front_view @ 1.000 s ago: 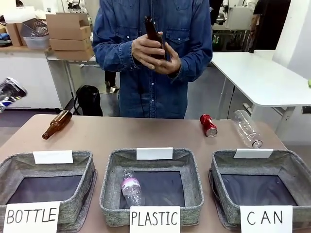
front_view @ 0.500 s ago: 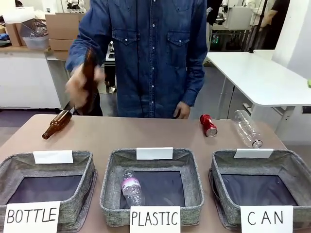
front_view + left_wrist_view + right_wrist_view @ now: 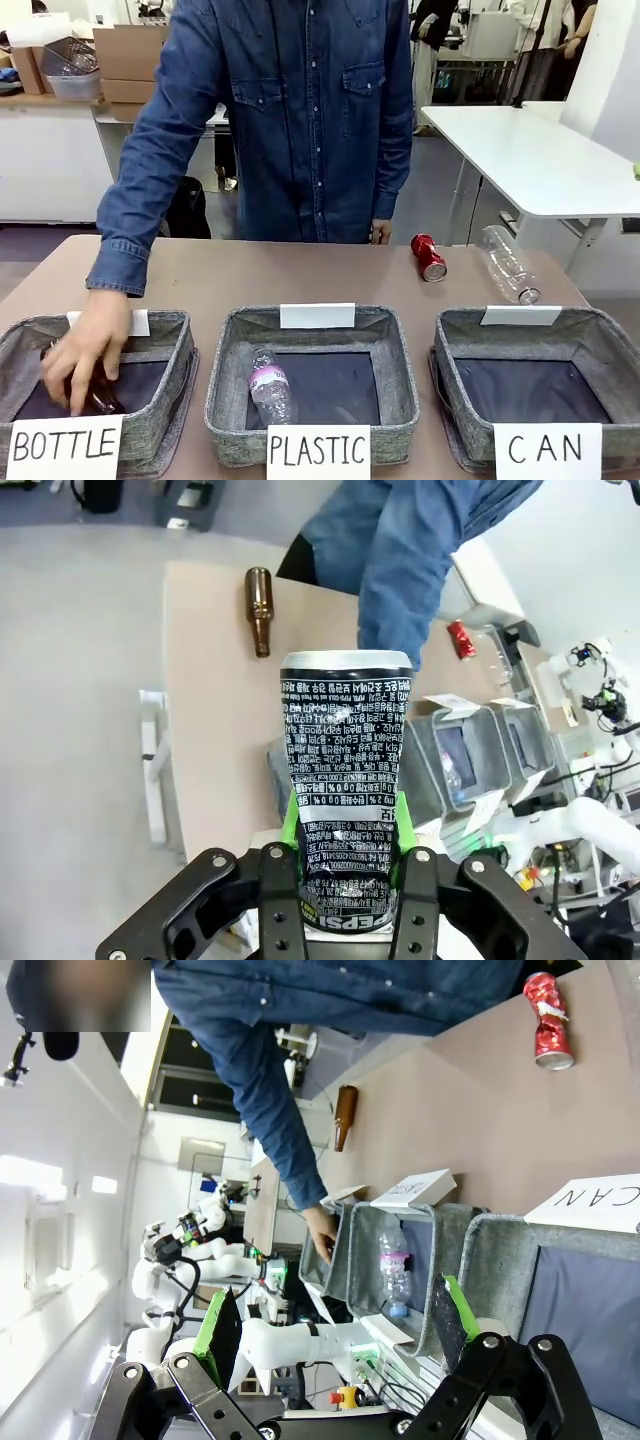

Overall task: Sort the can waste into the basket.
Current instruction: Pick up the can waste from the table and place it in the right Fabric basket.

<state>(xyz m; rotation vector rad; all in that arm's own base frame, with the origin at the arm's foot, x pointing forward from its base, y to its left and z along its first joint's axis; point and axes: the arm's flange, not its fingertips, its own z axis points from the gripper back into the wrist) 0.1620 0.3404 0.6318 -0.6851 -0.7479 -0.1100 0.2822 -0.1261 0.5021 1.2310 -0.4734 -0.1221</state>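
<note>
In the left wrist view my left gripper (image 3: 346,825) is shut on a black can (image 3: 345,730) with pale print, held upright high above the table's left end. A shiny red can (image 3: 429,257) lies on the table's far right, also seen as the red can (image 3: 461,640) and the red can (image 3: 545,1020). The grey CAN basket (image 3: 450,345) stands at the front right with nothing in it. My right gripper (image 3: 335,1320) is open and holds nothing, high above the table.
The person's hand (image 3: 85,350) holds a brown bottle down inside the BOTTLE basket (image 3: 165,400). The PLASTIC basket (image 3: 225,380) holds a clear bottle (image 3: 270,385). Another clear bottle (image 3: 508,265) lies beside the red can. A brown bottle (image 3: 259,610) lies at the far left.
The person swung a brown bottle from chest height down into the BOTTLE basket. The black can that showed at the front view's left edge has gone out of that view.
</note>
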